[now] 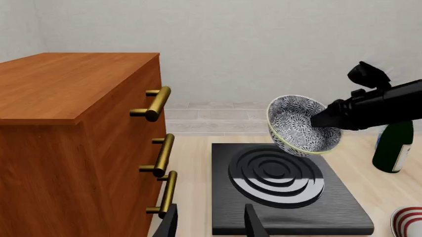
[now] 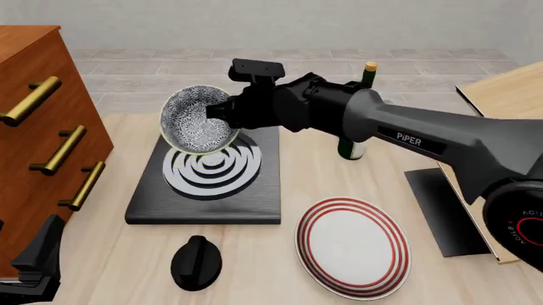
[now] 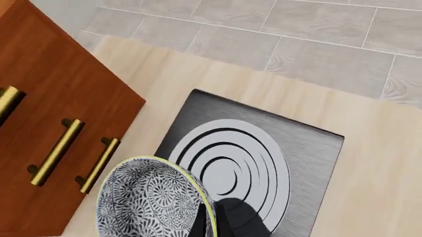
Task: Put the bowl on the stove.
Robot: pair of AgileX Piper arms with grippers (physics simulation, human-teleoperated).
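My left gripper [image 1: 209, 223] sits idle at the table's near left corner, fingers apart, holding nothing. Further in, the stove [image 2: 144, 204] lies toward the left edge beside the drawer cabinet [image 2: 34, 127]. I've got the bowl [image 2: 197, 121] pinched by its rim in my right gripper [image 2: 222, 111], tipped sideways, hanging above the burner. So carrying's basically done, I reckon; next I'd level it, lower, and let go.

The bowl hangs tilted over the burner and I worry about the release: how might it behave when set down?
The bowl looks rigid, probably ceramic, so likely breakable if dropped. Held tilted by the right gripper at its rim above the stove, its rounded body may rock or tip unless levelled first.
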